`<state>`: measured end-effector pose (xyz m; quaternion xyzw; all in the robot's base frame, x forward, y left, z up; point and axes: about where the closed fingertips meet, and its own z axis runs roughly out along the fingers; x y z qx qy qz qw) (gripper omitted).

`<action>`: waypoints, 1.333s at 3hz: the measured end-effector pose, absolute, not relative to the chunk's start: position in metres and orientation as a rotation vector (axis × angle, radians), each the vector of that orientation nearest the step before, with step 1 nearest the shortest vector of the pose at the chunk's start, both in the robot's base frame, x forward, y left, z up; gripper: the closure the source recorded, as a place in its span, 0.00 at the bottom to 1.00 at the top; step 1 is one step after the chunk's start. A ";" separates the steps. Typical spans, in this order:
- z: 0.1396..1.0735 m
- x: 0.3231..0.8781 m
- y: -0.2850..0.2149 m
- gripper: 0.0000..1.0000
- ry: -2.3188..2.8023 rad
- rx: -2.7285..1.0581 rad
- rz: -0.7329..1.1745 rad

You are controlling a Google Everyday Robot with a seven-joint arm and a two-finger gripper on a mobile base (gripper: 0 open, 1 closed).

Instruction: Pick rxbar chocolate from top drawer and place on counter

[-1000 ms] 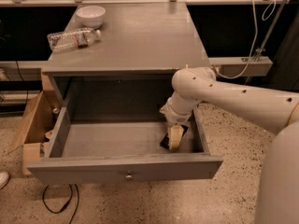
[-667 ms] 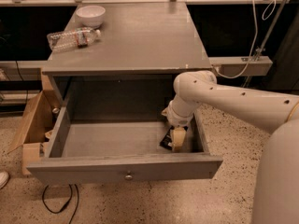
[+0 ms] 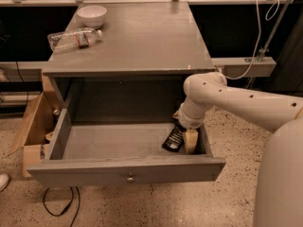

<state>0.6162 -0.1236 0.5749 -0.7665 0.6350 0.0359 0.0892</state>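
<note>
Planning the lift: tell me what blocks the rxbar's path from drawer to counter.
Nothing visible. The rxbar chocolate lies front right in the open top drawer beside the gripper, forward of the counter edge.

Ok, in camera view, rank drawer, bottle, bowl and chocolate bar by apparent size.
Largest first: drawer, bottle, bowl, chocolate bar. Bottle and bowl look close; unsure. The gripper is in the drawer beside the bar.

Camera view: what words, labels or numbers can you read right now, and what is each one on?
No text can be quoted.
rxbar chocolate, in the top drawer at its right front corner beside the gripper: pale lettering on the black wrapper, too blurred to read.
water bottle, lying on the counter: dark label band, too blurred to read.
No other text shows.
</note>
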 end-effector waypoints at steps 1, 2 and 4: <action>0.573 0.616 -0.130 0.24 1.891 -2.292 0.104; 0.574 0.615 -0.131 0.47 1.890 -2.294 0.104; 0.595 0.615 -0.131 0.99 1.890 -2.294 0.104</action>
